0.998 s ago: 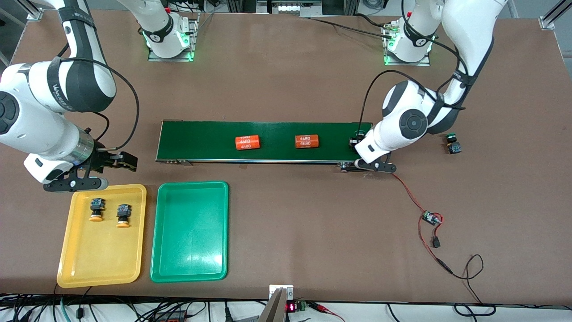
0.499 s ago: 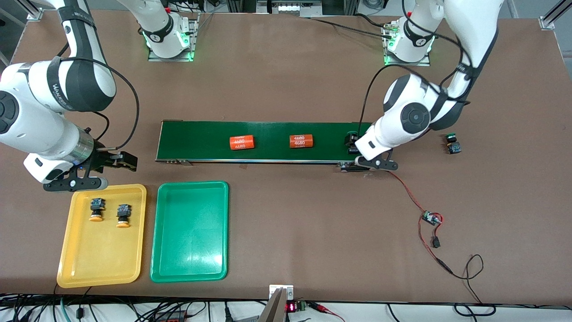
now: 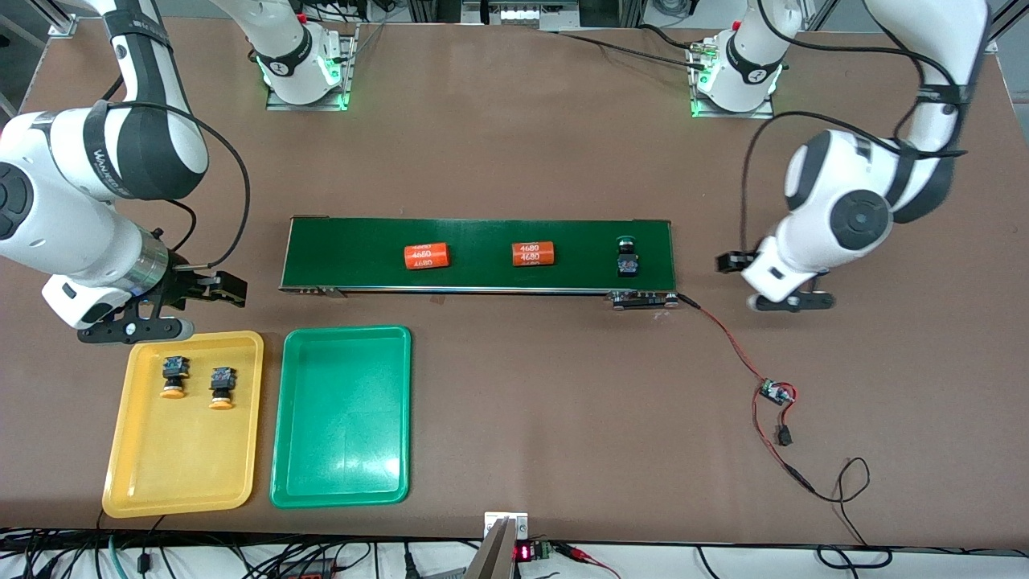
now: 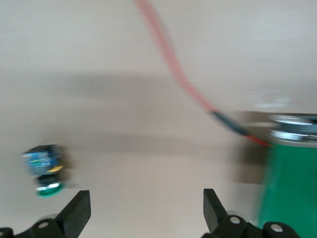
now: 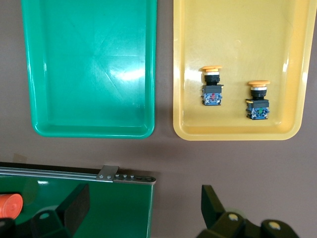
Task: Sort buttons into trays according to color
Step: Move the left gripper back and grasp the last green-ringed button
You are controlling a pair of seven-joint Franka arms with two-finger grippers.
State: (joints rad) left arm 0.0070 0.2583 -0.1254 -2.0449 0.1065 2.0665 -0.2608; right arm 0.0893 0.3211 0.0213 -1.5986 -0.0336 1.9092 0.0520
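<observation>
One green-capped button lies on the conveyor belt near the left arm's end. The other green-capped button lies on the table past that belt end; the left arm hides it in the front view. My left gripper is open and empty over the table between the belt end and that button. Two yellow-capped buttons lie in the yellow tray. The green tray beside it holds nothing. My right gripper waits open by the belt's other end.
The dark-green conveyor belt carries two orange cylinders. A red wire runs from the belt's end to a small circuit board, nearer to the front camera.
My left gripper has let go of the green-capped button on the belt and swung away toward the left arm's end. The cylinders and the button have drifted along the belt toward the right arm's end.
</observation>
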